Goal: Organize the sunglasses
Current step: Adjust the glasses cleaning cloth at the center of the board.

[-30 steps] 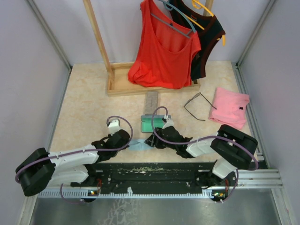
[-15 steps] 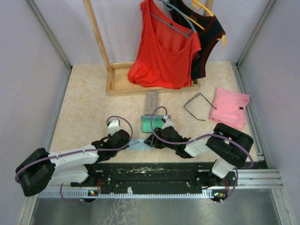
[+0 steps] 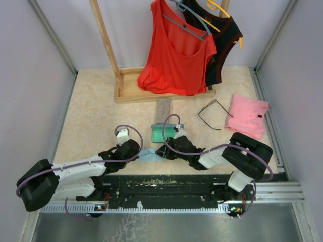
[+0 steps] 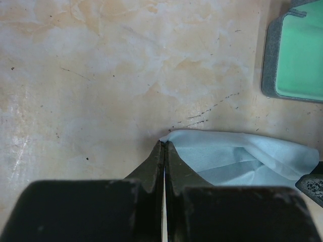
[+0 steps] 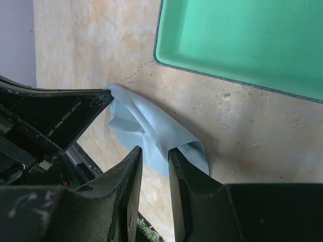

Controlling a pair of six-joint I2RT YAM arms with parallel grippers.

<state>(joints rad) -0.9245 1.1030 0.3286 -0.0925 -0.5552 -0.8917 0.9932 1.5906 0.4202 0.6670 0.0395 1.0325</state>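
One pair of sunglasses lies on the table at the right, beside the pink garment; a second pair is not in view. My left gripper is shut on the corner of a light blue cloth, low over the table. My right gripper is at the cloth's other end; its jaws stand a little apart, with a fold of cloth between them and draped on the right finger. In the top view both grippers meet at the cloth, just in front of the open green-lined case.
A closed grey case lies behind the open one. A pink folded garment lies at the right. A wooden rack with a red top and a dark top stands at the back. The black base rail runs close in front of the cloth.
The right wrist has shifted slightly left toward the cloth. The left arm, the cloth and the sunglasses stay about where they were.
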